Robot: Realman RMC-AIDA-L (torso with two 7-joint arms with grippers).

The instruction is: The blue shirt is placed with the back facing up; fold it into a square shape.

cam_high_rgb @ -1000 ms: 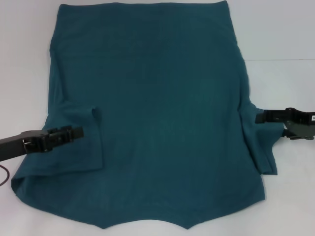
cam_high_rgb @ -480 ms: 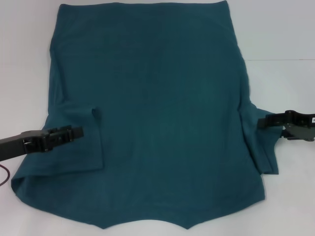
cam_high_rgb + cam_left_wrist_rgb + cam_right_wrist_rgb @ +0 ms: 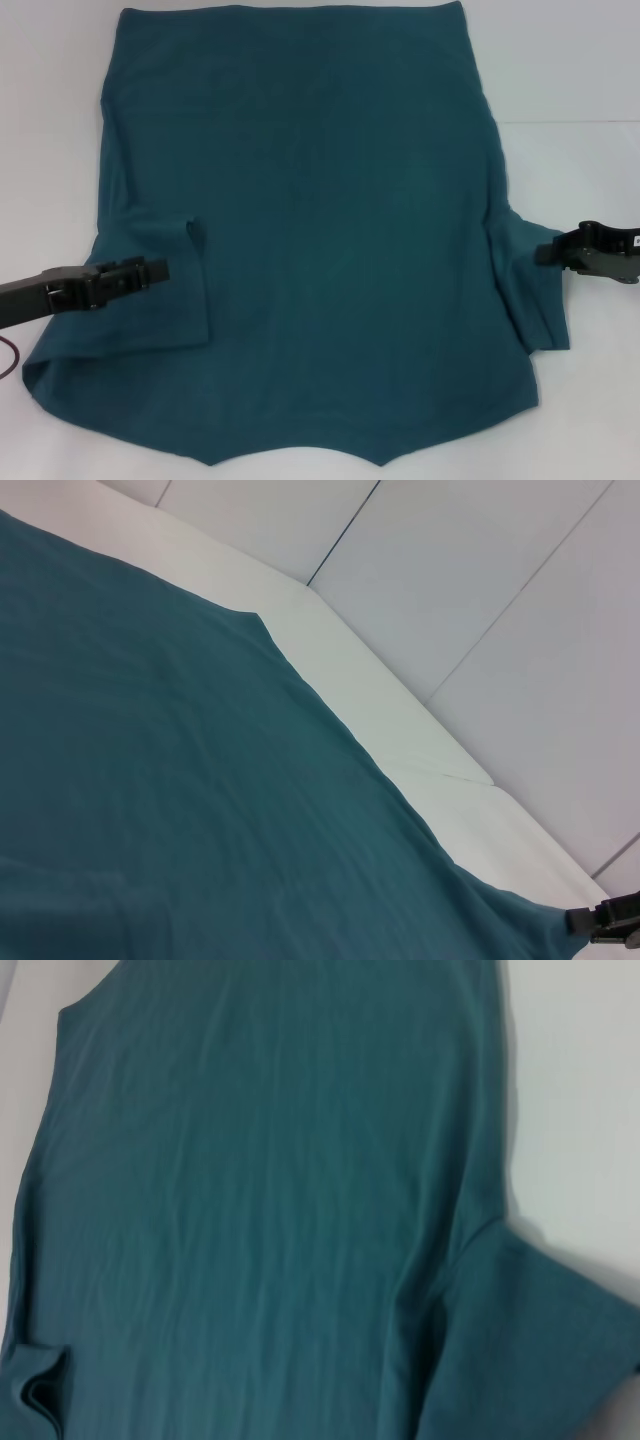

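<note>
Since the blue shirt (image 3: 300, 230) is soft and limp, grip sleeve edges beside each gripper; finger state of left gripper (image 3: 160, 268) cannot be told, and right gripper (image 3: 545, 252) is closing.

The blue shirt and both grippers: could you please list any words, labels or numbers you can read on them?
None readable.
Blue shirt: plain back, no lettering showing.
Right gripper: a small white tag behind it, too small to read.
Left gripper: no markings visible.

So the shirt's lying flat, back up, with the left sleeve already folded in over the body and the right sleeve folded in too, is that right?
Not quite. On the blue shirt only the left sleeve is folded in, under the left gripper. The right sleeve sticks out past the body beside the right gripper, as the head view shows.
</note>
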